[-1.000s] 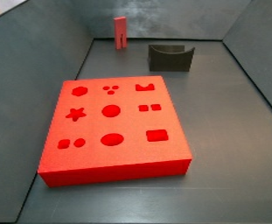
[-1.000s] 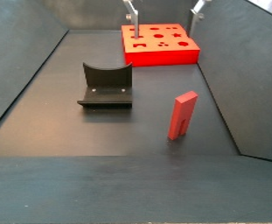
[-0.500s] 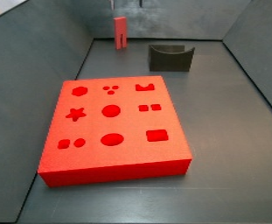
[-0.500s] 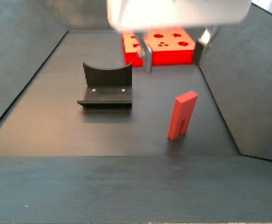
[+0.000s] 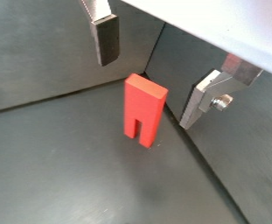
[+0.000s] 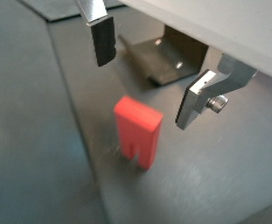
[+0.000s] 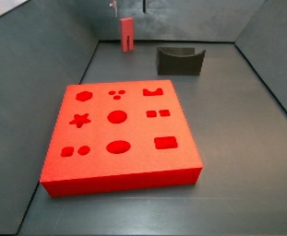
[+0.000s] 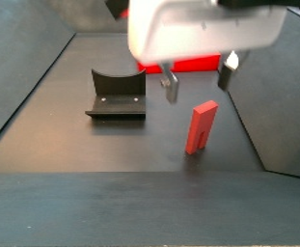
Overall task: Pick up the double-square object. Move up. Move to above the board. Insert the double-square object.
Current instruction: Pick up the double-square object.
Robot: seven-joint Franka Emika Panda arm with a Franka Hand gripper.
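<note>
In a side view, the large red board (image 7: 118, 138) fills the near and middle part of the frame, lying flat on the dark worktop (image 7: 245, 194). Its top carries cut-outs: a star, circles, small paired squares and a rectangle. Beyond it, toward the upper right of centre, sits the dark grey U-shaped block (image 7: 179, 59). At the top of the frame, left of centre, the double-square object (image 7: 127, 32) stands upright near the back wall, with one finger of the end effector (image 7: 128, 7) showing just above it.

In a side view from the opposite end, the salmon peg (image 8: 202, 127) stands right of centre, nearest the camera. Just behind and above it hangs the end effector (image 8: 199, 77), its white body covering the upper middle of the frame, its two fingers pointing down, one on each side of the peg's top. The U-shaped block (image 8: 116, 96) lies left of centre, and the board (image 8: 191, 66) is mostly hidden behind the white body.

In both wrist views the end effector (image 5: 153, 70) is released: its two silver fingers (image 5: 105, 38) stand wide apart, with the upright peg (image 5: 142, 109) below and between them and touching neither. A narrow slot runs up from the peg's lower end. In a wrist view the peg (image 6: 139, 132) stands well apart from the U-shaped block (image 6: 165, 54), with the end effector (image 6: 148, 70) above.
</note>
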